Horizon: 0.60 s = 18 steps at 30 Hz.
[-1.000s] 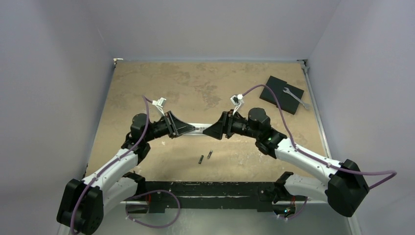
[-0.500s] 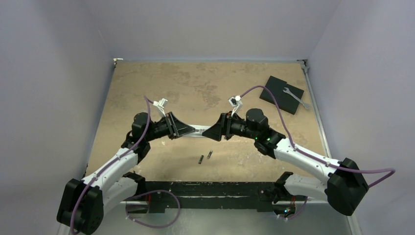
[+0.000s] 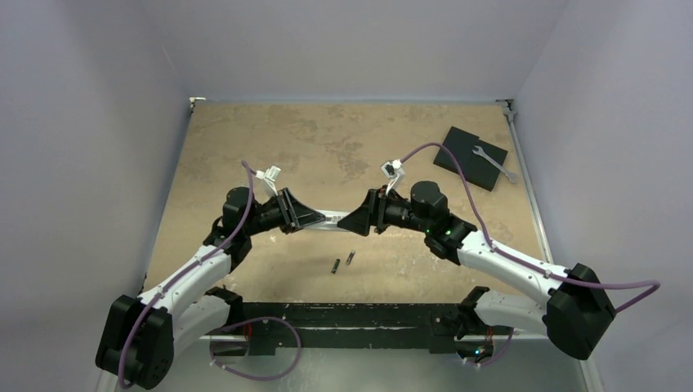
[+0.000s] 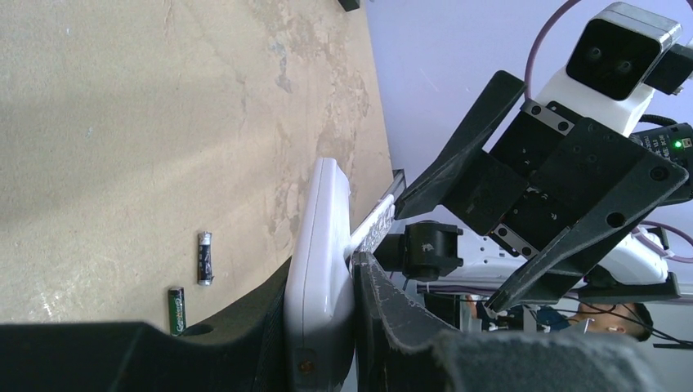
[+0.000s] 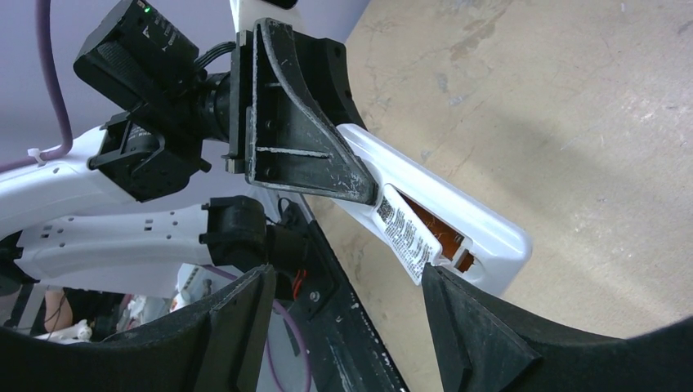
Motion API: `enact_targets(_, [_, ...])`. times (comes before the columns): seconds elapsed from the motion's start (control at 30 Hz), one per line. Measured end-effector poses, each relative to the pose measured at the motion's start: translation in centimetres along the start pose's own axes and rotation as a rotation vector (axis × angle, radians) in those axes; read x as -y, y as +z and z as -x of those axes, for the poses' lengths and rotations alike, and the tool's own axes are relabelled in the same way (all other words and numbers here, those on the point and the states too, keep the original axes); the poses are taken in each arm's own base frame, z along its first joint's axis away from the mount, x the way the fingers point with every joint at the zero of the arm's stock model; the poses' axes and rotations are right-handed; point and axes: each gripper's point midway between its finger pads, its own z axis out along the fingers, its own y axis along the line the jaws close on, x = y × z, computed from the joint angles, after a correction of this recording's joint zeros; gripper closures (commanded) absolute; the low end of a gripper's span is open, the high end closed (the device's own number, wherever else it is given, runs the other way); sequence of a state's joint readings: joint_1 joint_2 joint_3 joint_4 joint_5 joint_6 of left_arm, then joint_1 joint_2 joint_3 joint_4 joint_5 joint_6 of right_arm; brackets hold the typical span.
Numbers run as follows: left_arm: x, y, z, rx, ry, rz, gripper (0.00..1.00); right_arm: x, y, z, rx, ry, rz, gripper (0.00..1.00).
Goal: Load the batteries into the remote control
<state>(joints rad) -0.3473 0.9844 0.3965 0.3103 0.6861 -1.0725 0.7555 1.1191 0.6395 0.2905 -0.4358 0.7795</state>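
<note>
The remote control [image 3: 333, 218] hangs in the air above the table [image 3: 245, 147], held edge-on at one end by the left gripper [image 3: 317, 217], whose fingers pinch its white body from both sides. At the remote's free end the back cover [image 5: 404, 233] stands ajar, showing the brown inside of the battery bay. The right gripper [image 3: 348, 220] faces that end with its jaws spread wide, both on the open cover's side of the remote; whether they touch it I cannot tell. The two batteries [image 3: 336, 265] [image 3: 350, 257] lie on the table just nearer the arm bases than the remote, side by side and slightly apart. Well beyond the remote, on the right arm's side, a silver wrench [image 3: 494, 163] rests on a black pad [image 3: 459, 149].
</note>
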Motion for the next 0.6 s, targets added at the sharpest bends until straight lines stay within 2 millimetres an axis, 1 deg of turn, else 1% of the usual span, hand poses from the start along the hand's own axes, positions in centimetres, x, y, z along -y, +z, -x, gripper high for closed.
enact_targets(0.2, [-0.1, 0.0, 0.0, 0.001, 0.000, 0.005, 1.00, 0.0, 0.0, 0.0, 0.000, -0.003, -0.001, 0.27])
enact_targets(0.6, [-1.1, 0.0, -0.4, -0.009, -0.015, 0.046, 1.00, -0.3, 0.1, -0.3, -0.007, -0.006, 0.009, 0.26])
